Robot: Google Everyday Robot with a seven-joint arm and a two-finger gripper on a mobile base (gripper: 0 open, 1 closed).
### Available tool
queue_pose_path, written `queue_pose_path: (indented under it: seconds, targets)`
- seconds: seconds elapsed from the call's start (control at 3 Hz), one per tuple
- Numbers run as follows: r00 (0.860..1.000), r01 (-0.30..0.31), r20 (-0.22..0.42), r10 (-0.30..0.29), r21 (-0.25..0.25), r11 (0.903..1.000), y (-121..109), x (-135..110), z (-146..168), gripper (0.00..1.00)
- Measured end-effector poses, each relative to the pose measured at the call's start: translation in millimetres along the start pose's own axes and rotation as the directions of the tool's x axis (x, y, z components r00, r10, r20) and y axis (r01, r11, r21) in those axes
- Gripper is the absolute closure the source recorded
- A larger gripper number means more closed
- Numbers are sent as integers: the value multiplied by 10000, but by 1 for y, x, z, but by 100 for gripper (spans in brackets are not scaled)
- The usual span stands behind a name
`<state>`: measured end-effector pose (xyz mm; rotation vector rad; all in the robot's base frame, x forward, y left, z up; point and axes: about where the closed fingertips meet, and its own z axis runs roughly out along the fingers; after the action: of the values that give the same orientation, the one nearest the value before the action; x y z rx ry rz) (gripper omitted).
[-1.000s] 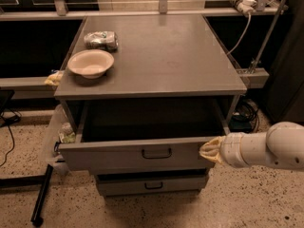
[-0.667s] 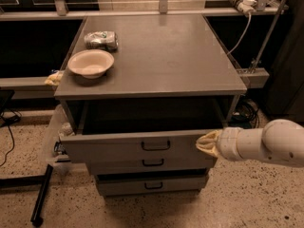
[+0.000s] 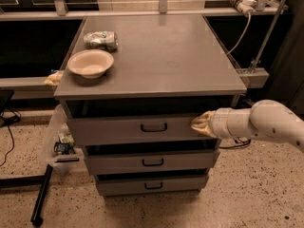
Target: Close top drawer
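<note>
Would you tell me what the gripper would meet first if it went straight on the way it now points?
The gripper sits at the right end of the front of the top drawer, pointing into it, so it would most likely meet that front first; contact looks made already.

gripper (image 3: 197, 124) at top drawer (image 3: 118, 128) front's right end, bowl (image 3: 90, 63) on cabinet top (image 3: 166, 51)

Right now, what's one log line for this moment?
gripper: against top drawer front, right end | drawer: slightly open | cabinet top: bowl, packet
</note>
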<state>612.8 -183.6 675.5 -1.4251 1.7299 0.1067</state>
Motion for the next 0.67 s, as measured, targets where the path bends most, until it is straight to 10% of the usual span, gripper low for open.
queue_pose_path:
  seconds: [0.67]
  targets:
    - [10000,-28,-16,27,-489,9988,9,-9,-8,100]
